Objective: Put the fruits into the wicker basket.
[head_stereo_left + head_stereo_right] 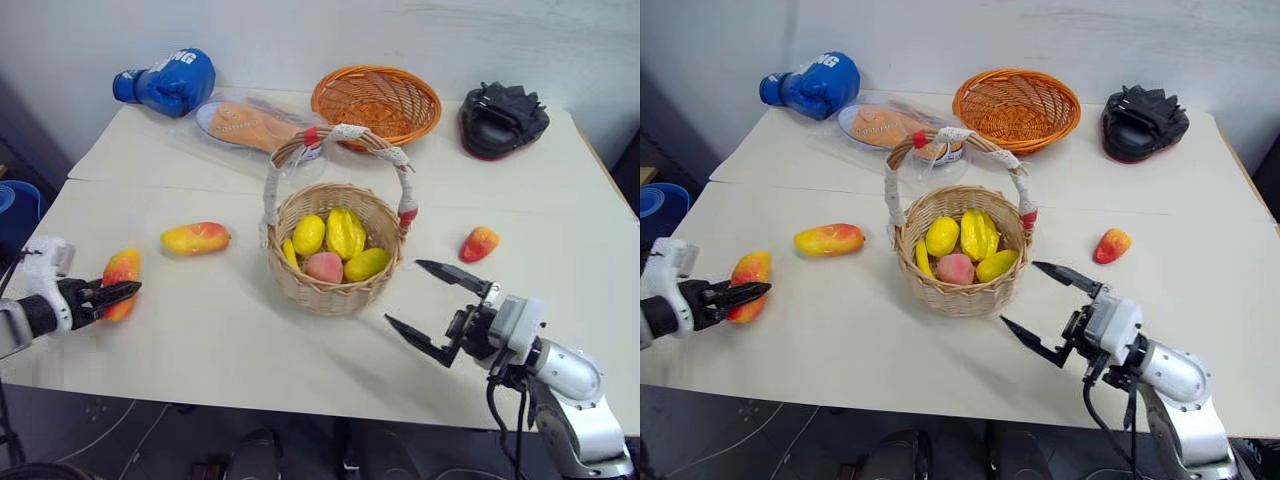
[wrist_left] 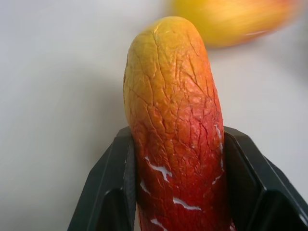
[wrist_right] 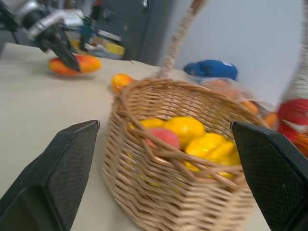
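the left gripper [image 1: 118,297], at the left edge of the frame, is clamped on a red-yellow toy mango [image 1: 121,278], its 2 black fingers [image 2: 108,192] hiding the fruit's lower sides. the right gripper [image 1: 437,310], lower right, stands wide and empty beside the wicker basket [image 1: 335,285], which sits mid-frame holding yellow fruits [image 1: 345,234] and a pink peach [image 1: 323,266], partly hidden by the rim. a second mango [image 1: 195,238] lies left of the basket, a small one [image 1: 479,243] to its right. white lettering on the blue boxing glove [image 1: 170,80], upper left, is cut off and unreadable.
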You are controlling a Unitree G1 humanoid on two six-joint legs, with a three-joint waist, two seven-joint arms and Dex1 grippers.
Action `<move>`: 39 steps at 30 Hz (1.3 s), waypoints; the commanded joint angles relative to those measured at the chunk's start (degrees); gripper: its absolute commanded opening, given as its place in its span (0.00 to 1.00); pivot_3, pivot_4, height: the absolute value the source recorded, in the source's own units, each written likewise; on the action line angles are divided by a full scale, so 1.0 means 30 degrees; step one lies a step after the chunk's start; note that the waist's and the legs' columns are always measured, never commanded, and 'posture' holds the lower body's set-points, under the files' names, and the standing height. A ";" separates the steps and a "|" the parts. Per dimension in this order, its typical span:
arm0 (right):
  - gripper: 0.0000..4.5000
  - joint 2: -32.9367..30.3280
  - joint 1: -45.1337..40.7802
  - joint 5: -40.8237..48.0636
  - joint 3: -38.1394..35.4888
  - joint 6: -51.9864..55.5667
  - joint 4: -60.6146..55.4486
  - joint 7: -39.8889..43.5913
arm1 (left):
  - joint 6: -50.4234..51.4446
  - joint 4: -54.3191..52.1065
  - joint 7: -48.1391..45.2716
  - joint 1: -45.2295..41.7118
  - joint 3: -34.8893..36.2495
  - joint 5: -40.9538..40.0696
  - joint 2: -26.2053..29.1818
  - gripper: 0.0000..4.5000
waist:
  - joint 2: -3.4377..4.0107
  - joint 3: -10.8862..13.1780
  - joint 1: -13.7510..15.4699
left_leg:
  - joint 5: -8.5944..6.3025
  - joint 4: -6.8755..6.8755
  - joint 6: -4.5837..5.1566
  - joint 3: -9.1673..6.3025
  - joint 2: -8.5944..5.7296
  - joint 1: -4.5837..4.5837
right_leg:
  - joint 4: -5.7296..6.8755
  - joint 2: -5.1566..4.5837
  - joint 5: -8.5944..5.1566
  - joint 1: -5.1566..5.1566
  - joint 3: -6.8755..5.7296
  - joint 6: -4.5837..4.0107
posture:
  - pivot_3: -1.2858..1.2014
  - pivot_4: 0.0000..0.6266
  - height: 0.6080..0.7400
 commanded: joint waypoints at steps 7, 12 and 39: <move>1.00 0.0217 0.3354 -0.0162 -0.3453 0.0832 -0.2469 -0.2533 | -0.4935 -0.5989 -0.4104 -0.8664 -0.7465 0.1866 -0.3517 0.43 | 0.0051 0.0000 0.0715 | 0.0146 -0.0122 0.0038 -0.0007 -0.0083 -0.0009 | -0.0029 -0.0123 0.0009 0.0080 -0.0115 0.0018 | 0.52 0.24 1.00; 1.00 0.0791 0.4648 -0.0859 -0.3847 0.0672 -0.3237 -0.3475 | -0.4800 -0.6747 -0.1324 -1.2053 -1.1668 0.3966 -0.8604 0.43 | 0.0043 -0.0005 0.0377 | 0.0175 -0.0091 0.0068 0.0153 -0.0056 -0.0056 | -0.0133 0.0024 0.0122 0.0070 0.0104 0.0244 | 0.52 0.24 1.00; 1.00 0.2695 0.6471 -0.1184 -0.3141 -0.1342 -0.2788 -0.3495 | -0.8773 -0.4290 -0.4526 -1.1651 -1.0205 0.6101 -0.7371 0.99 | 0.0044 -0.0001 0.0080 | 0.0247 -0.0111 -0.0103 0.0141 -0.0042 0.0069 | -0.0022 0.0157 0.0102 0.0034 0.0313 0.0282 | 0.52 0.24 1.00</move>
